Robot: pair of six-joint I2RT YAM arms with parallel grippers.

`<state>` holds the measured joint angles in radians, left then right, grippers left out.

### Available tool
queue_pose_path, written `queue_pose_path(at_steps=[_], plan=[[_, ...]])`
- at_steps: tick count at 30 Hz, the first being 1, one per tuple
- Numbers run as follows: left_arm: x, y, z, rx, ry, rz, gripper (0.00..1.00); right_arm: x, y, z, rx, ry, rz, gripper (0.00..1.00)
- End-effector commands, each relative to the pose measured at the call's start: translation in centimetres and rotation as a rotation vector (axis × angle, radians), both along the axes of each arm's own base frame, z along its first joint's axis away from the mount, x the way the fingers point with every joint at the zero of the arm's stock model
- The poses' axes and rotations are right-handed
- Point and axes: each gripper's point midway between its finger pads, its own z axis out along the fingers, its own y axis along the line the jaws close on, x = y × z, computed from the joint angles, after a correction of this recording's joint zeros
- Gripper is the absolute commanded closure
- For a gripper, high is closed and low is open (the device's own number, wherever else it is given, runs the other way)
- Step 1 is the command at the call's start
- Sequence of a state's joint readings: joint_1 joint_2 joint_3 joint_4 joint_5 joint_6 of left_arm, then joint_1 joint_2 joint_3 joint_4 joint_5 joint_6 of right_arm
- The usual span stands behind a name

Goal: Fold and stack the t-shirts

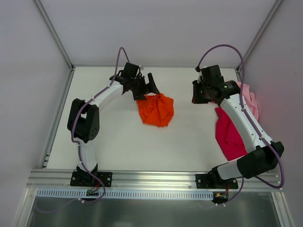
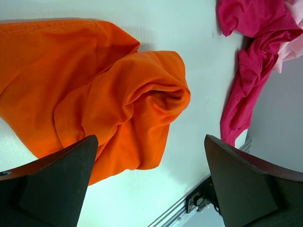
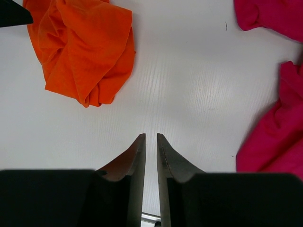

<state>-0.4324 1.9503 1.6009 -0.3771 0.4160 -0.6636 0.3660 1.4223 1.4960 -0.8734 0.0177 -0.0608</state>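
The orange t-shirt [image 1: 156,109] lies crumpled at the table's middle back; it also shows in the left wrist view [image 2: 109,94] and the right wrist view [image 3: 85,47]. My left gripper [image 1: 146,91] is open and empty, hovering over the shirt's far left edge, its jaws wide apart [image 2: 150,139]. The magenta-red t-shirt [image 1: 228,135] lies bunched on the right, partly under my right arm [image 2: 251,52] [image 3: 277,137]. The light pink t-shirt [image 1: 251,101] peeks out behind it at the right wall [image 2: 291,47]. My right gripper [image 1: 201,97] is nearly shut and empty above bare table [image 3: 151,135].
The white table [image 1: 118,137] is enclosed by grey walls at the back and both sides. An aluminium rail [image 1: 151,177] runs along the near edge with both arm bases bolted to it. The rail's bracket shows in the left wrist view [image 2: 199,198].
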Motion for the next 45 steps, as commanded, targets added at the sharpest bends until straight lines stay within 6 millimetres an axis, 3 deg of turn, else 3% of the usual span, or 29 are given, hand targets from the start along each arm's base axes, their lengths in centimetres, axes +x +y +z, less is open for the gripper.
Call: queue_pose_path(at_steps=[1,5,10,19,29,34,38,40,43,44,45], plan=[[-0.1,-1.0,1.0,-0.057,-0.022,-0.034,0.03,0.5,-0.1,1.5,0.008,-0.038,-0.002,0.82],[-0.6,-1.7,-0.2,-0.102,-0.001,-0.047,0.04,0.7,0.3,1.6,0.008,-0.019,0.008,0.83],[-0.5,-2.6,0.1,-0.137,-0.034,-0.076,0.04,1.3,0.5,2.7,0.028,-0.047,-0.002,0.83],[0.7,-3.3,-0.2,-0.127,-0.076,-0.135,0.05,1.0,0.5,2.6,0.035,-0.045,-0.012,0.84],[2.7,-2.2,-4.4,0.046,-0.090,-0.174,0.05,0.5,0.9,2.7,0.054,-0.041,0.024,0.85],[2.3,-2.1,-6.1,0.063,-0.058,-0.193,0.05,0.5,0.7,2.5,0.040,-0.041,0.023,0.85],[2.0,-2.4,-6.4,0.052,-0.050,-0.207,0.06,0.5,0.6,1.9,0.027,-0.030,0.022,0.85],[2.0,-2.6,-6.2,0.046,-0.056,-0.213,0.10,0.6,0.7,1.6,0.028,-0.021,0.023,0.85],[2.0,-2.8,-6.1,0.039,-0.058,-0.217,0.24,0.6,0.7,1.1,0.027,-0.010,0.025,0.85],[2.0,-2.9,-6.0,0.037,-0.060,-0.216,0.40,0.6,0.7,1.0,0.026,-0.009,0.025,0.86],[2.0,-2.9,-6.0,0.036,-0.059,-0.216,0.50,0.6,0.7,0.9,0.025,-0.006,0.027,0.86]])
